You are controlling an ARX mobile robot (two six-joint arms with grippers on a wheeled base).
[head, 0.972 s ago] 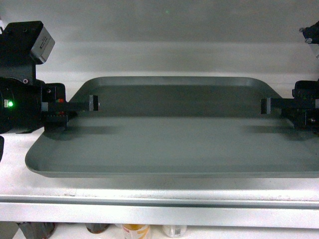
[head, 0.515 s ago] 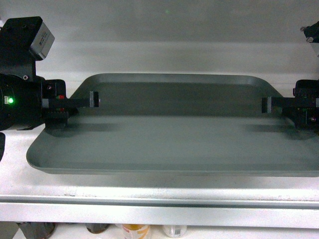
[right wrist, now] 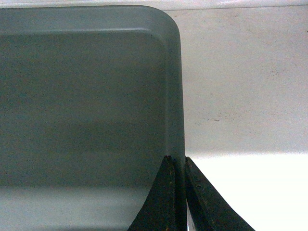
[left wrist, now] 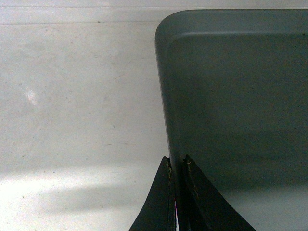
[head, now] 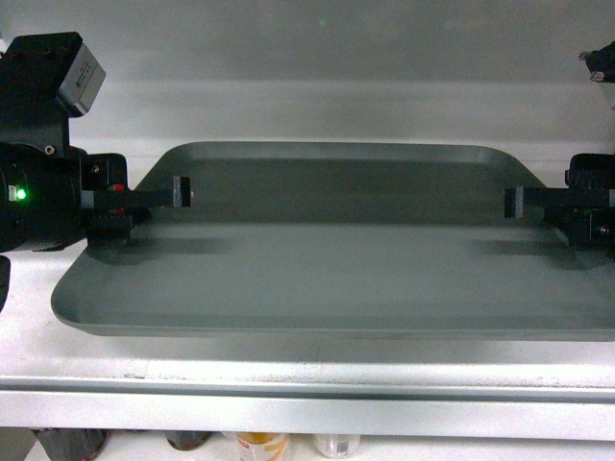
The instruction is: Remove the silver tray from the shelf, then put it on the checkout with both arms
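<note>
You cannot see the whole silver tray (head: 336, 269); its right end runs off the edge in the head view; each wrist view shows only one corner of it. The right gripper (right wrist: 179, 166) and the left gripper (left wrist: 176, 166) show only their finger tips, cut off at the bottom. Under the shelf (head: 307, 408) you get just the tops of some bottles (head: 261, 446), too little to tell what they are. The right arm (head: 591, 206) is mostly out of the picture.

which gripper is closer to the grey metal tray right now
Neither: left gripper pinches the flat grey-silver metal tray on its left rim, right gripper on its right rim.
</note>
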